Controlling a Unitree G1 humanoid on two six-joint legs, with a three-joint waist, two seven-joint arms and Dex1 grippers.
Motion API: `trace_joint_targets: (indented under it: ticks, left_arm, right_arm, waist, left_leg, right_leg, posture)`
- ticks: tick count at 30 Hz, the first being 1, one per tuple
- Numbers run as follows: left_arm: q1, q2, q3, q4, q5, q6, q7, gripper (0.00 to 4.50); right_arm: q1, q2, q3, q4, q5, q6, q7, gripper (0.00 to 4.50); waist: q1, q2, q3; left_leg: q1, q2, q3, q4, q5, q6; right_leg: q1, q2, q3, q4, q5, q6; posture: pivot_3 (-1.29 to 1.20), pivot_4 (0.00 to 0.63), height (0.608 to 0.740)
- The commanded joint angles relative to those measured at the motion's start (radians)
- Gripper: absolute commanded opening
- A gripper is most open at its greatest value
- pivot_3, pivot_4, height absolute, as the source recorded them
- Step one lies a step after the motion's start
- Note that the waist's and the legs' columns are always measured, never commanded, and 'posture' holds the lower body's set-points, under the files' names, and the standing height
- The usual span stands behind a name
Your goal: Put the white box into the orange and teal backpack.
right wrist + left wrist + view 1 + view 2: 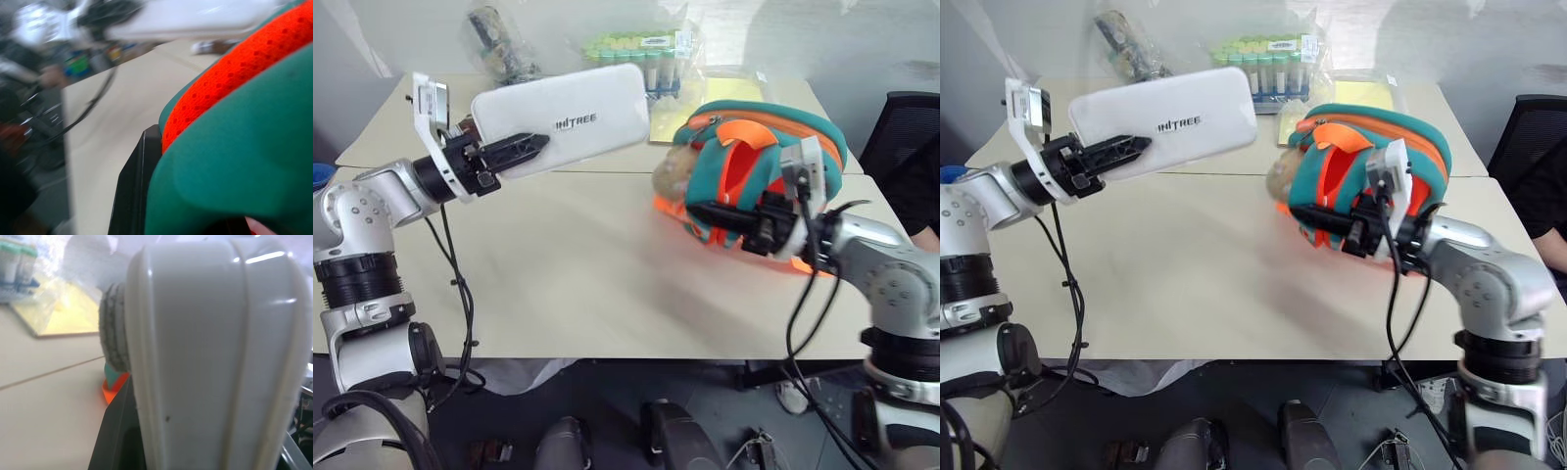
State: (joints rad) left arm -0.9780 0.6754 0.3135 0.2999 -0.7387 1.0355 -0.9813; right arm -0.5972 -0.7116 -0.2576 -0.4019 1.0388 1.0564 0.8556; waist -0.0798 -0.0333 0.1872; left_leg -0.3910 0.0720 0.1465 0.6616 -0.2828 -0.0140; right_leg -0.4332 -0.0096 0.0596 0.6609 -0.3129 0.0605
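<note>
So the white box (563,117) is up in the air over the back-left part of the tan table (558,274), tilted a bit with its far end higher, dark lettering facing up. The left gripper (524,149) has its black fingers pinching the box's near end. Off to the right, close to the box's far end, the orange and teal backpack (759,166) is held up off the table, and a tan plush toy (674,174) hangs on the side facing the box. The right gripper (715,217) is clamped on the backpack's teal strap, fingers pressed in on the fabric. Behind all that there's a pack of green-capped tubes (641,54) and a yellow sheet (671,116).
</note>
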Motion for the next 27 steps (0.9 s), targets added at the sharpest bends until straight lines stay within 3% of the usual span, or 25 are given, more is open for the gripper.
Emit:
trace_joint_targets:
  ticks: [1,5,8,21,27]
  left_arm:
    - [-0.044,0.02,-0.023,0.014,-0.009,-0.07,-0.102,1.26]
    - [-0.06,0.026,-0.089,0.036,0.006,-0.128,-0.221,1.26]
    - [-0.055,0.037,-0.152,0.041,0.031,-0.168,-0.31,1.26]
    - [-0.077,0.043,-0.421,0.186,0.429,-0.748,-0.466,1.26]
    - [-0.115,-0.002,-0.419,0.221,0.442,-0.767,-0.473,1.26]
  right_arm:
    - [-0.008,-0.064,-0.099,-0.034,0.194,0.065,0.001,0.03]
    - [0.016,-0.148,-0.166,-0.005,0.362,0.118,-0.021,0.03]
    - [0.043,-0.186,-0.187,0.022,0.401,0.12,-0.073,0.03]
    - [0.065,-0.203,-0.144,0.057,0.371,0.083,-0.13,0.03]
    - [0.057,-0.201,-0.125,0.065,0.354,0.072,-0.12,0.03]
  waist:
    - [-0.002,0.0,0.0]
    - [0.001,0.0,0.0]
    - [0.001,0.0,0.0]
    - [0.011,0.0,0.0]
    - [0.024,0.0,0.0]
  left_leg:
    - [0.0,0.0,0.0,0.0,0.0,0.0]
    - [0.0,0.0,0.0,0.0,0.0,0.001]
    - [0.0,0.0,0.0,0.0,0.0,0.002]
    - [0.0,-0.001,-0.001,0.001,-0.001,0.004]
    - [-0.001,-0.001,0.0,0.001,-0.002,0.006]
  right_leg:
    - [0.0,0.0,0.0,0.0,0.0,0.0]
    - [0.0,0.0,0.001,0.001,0.0,0.0]
    - [0.0,-0.001,0.001,0.0,0.0,0.0]
    - [0.001,-0.001,0.001,-0.001,0.0,0.0]
    - [0.001,-0.001,0.002,-0.002,0.0,0.0]
  posture:
    - [0.0,0.15,0.74]
    - [0.0,0.15,0.74]
    - [0.0,0.15,0.74]
    - [0.0,0.15,0.74]
    - [0.0,0.15,0.74]
